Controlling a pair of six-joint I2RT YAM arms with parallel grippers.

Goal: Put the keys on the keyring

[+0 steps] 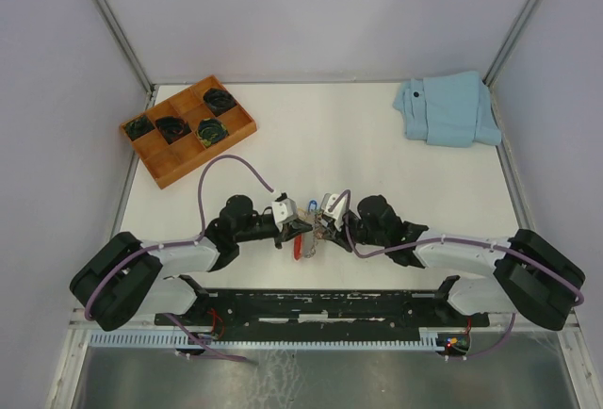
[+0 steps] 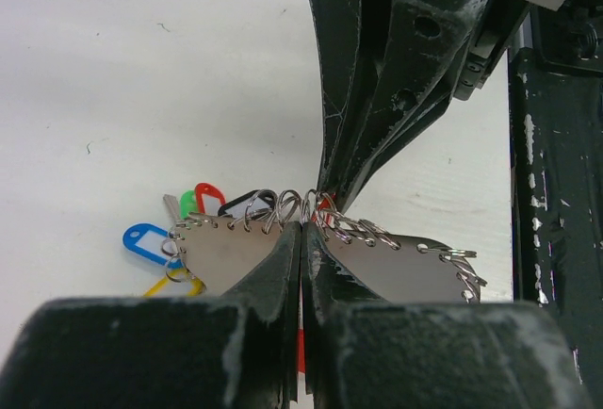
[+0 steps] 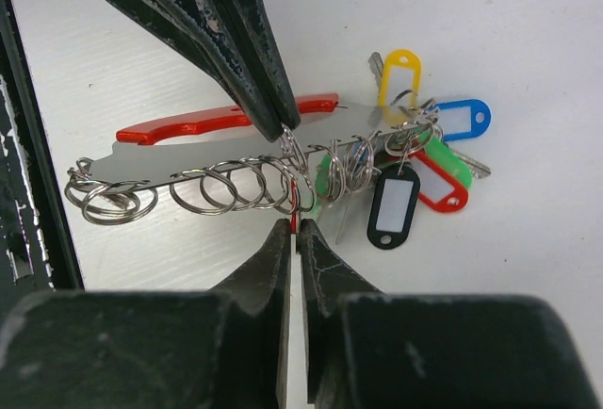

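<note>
The keyring (image 3: pixel 226 150) is a silver plate edged with wire rings, with a red curved band (image 3: pixel 217 122) behind it. It hangs above the table between both grippers (image 1: pixel 307 227). My left gripper (image 2: pixel 301 228) is shut on the plate's edge (image 2: pixel 226 253). The right gripper (image 3: pixel 295 225) faces it, jaws almost together, pinching a thin red piece at one ring. Keys with yellow (image 3: pixel 399 74), blue (image 3: pixel 462 119), green (image 3: pixel 450 166), red (image 3: pixel 443 200) and black (image 3: pixel 393 204) tags hang bunched at one end. Another green tag (image 3: pixel 325 175) sits by the pinched ring.
A wooden tray (image 1: pixel 155 159) with dark coiled items (image 1: pixel 212 129) stands at the back left. A folded light-blue cloth (image 1: pixel 448 107) lies at the back right. A dark metal rail (image 1: pixel 320 301) runs along the near edge between the arm bases.
</note>
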